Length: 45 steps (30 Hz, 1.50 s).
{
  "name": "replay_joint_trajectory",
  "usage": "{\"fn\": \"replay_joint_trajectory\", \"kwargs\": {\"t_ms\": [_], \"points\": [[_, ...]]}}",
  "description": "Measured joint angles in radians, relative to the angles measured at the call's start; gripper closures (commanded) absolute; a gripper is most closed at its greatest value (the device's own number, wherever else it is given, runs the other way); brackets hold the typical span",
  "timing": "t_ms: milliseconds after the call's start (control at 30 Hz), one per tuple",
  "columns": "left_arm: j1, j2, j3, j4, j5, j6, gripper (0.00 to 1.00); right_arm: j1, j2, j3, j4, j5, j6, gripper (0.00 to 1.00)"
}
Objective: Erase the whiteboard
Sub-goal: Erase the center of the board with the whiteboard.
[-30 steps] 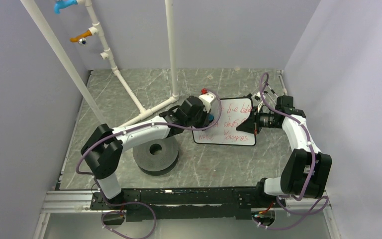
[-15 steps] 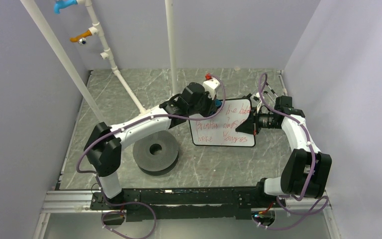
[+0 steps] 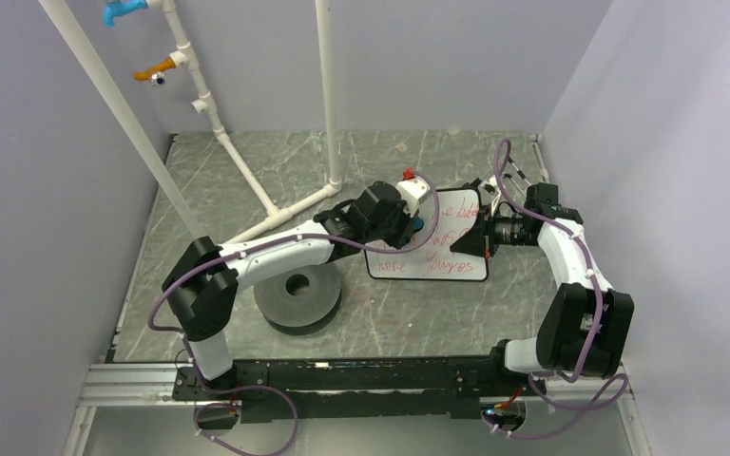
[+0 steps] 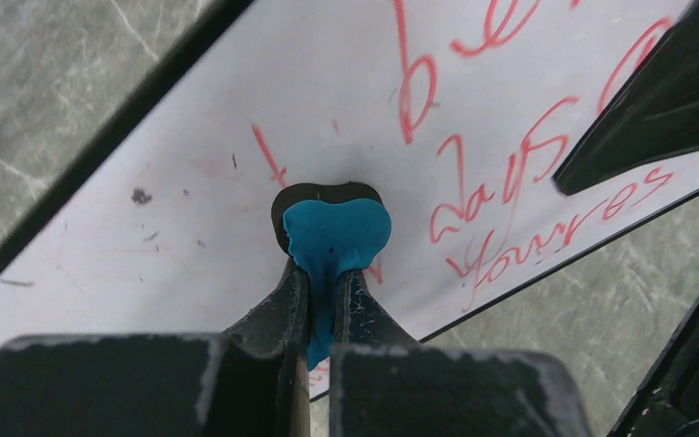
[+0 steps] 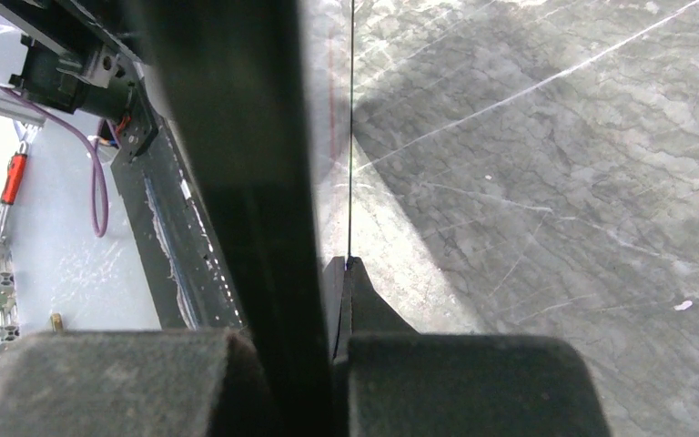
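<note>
Whiteboard (image 3: 437, 249) stays pinched in right jaws; left jaws' clamped eraser (image 4: 332, 232) slid nearer.

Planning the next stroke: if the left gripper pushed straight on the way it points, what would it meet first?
The whiteboard: the blue eraser pinched in the left gripper looks pressed onto its written face.

whiteboard (image 3: 458, 253) corner under left arm (image 3: 276, 252), red handwriting (image 3: 449, 267) too small to read
</note>
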Motion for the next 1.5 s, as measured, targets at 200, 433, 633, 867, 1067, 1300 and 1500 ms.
{"fn": "replay_joint_trajectory", "kwargs": {"t_ms": [200,433,633,867,1067,1300,1500], "points": [[0.007,-0.011,-0.032,-0.004,-0.012,0.000,1.00,0.000,0.000,0.000,0.001,0.000,0.002,1.00],[0.053,-0.011,0.003,-0.050,0.042,0.009,1.00,0.000,0.001,0.000,0.003,0.002,0.010,1.00],[0.060,-0.011,0.058,-0.050,0.042,0.030,1.00,0.000,0.001,0.000,0.002,-0.001,-0.002,1.00],[0.035,-0.011,0.051,-0.025,0.017,0.044,1.00,0.001,0.001,0.000,0.000,-0.003,-0.009,1.00],[0.020,-0.017,-0.036,0.047,-0.017,0.043,1.00,0.000,0.003,0.000,0.000,0.000,0.007,1.00],[0.011,-0.030,-0.091,0.069,-0.034,0.043,1.00,0.000,0.004,0.000,0.000,0.001,0.010,1.00],[0.011,-0.030,-0.068,0.038,-0.033,0.048,1.00,0.000,0.004,0.000,0.001,0.001,0.010,1.00]]}}
